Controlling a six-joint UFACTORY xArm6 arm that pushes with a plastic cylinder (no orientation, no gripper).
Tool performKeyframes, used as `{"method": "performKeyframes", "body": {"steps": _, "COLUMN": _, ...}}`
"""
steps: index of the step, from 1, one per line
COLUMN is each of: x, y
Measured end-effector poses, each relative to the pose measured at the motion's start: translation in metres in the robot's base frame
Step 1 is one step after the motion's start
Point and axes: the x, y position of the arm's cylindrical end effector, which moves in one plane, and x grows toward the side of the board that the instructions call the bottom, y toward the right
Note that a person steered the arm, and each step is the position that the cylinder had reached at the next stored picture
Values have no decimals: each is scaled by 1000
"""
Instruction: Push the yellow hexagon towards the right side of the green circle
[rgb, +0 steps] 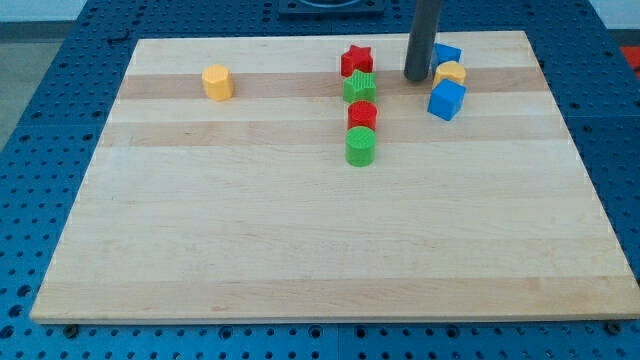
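While the dark rod stands upright near the view's top right, my tip (416, 79) rests on the wooden board (300, 230), just left of a tight cluster of three blocks: a blue block (447, 53) at the back, a yellow round-topped block (450, 72) in the middle and a blue cube (446, 100) nearest the view's bottom. The arm carries no claw, so there is nothing to clench or release; the tip touches no block that can be made out, though it sits very near the yellow one in the cluster. The yellow hexagon (217, 82) lies alone toward the view's top left, well apart from everything else. Near the board's centre-top, four blocks form a column: a red star (356, 60) at the top, a green star (360, 87) touching below it, a red round block (362, 115) next, and the green circle (360, 146) at the bottom. The board lies on a blue perforated table (40, 60). No brand, label or writing can be read anywhere.
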Motion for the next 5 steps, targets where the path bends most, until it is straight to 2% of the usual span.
{"method": "performKeyframes", "body": {"steps": 2, "x": -10, "y": 0}}
{"method": "performKeyframes", "body": {"steps": 4, "x": -53, "y": -2}}
{"method": "performKeyframes", "body": {"steps": 5, "x": -71, "y": -44}}
